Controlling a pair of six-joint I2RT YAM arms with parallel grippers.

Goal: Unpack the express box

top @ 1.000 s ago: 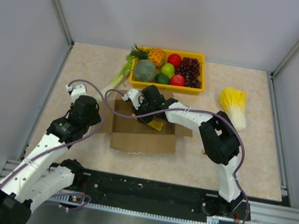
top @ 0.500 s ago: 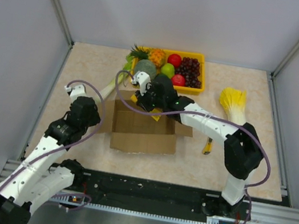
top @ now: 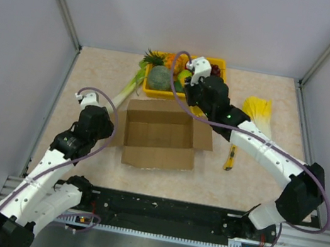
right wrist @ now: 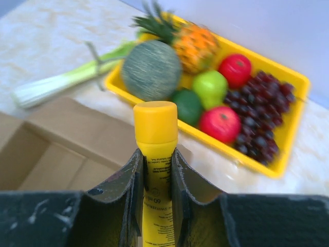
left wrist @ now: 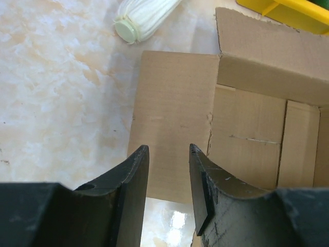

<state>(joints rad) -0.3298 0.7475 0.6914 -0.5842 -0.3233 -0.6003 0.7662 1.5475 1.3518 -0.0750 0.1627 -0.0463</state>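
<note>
**Item: express box (top: pixel 159 136), opened, on table (top: pixel 256 184).**

Room and edges: The box sits about mid-table. Bare table lies along its near side, and a wider stretch lies to its right. A yellow-handled cutter (top: pixel 230 158) lies just off the right flap. A yellow-white leafy head (top: pixel 258 113) lies further right and back. A leek (top: pixel 128 88) runs diagonally off the back left corner, its root end near the left flap. The yellow tray (right wrist: pixel 272 65) of fruit stands just behind the box's rear flap.

Appearance: Plain brown corrugated cardboard. All four flaps are folded outward and lie low. The bare cardboard floor and its fold lines are visible inside.

Orientation: The opening faces up. The long axis runs left to right, roughly parallel to the near table edge.

Left gripper (left wrist: pixel 168 170): It hovers over the box's left flap. The jaws are parted with nothing between them, and the flap shows through the gap.

Right gripper (right wrist: pixel 155 164): It is behind the box, above the near rim of the tray. The jaws are clamped on a yellow bottle (right wrist: pixel 155 123), which stands cap-up between the fingers.
</note>
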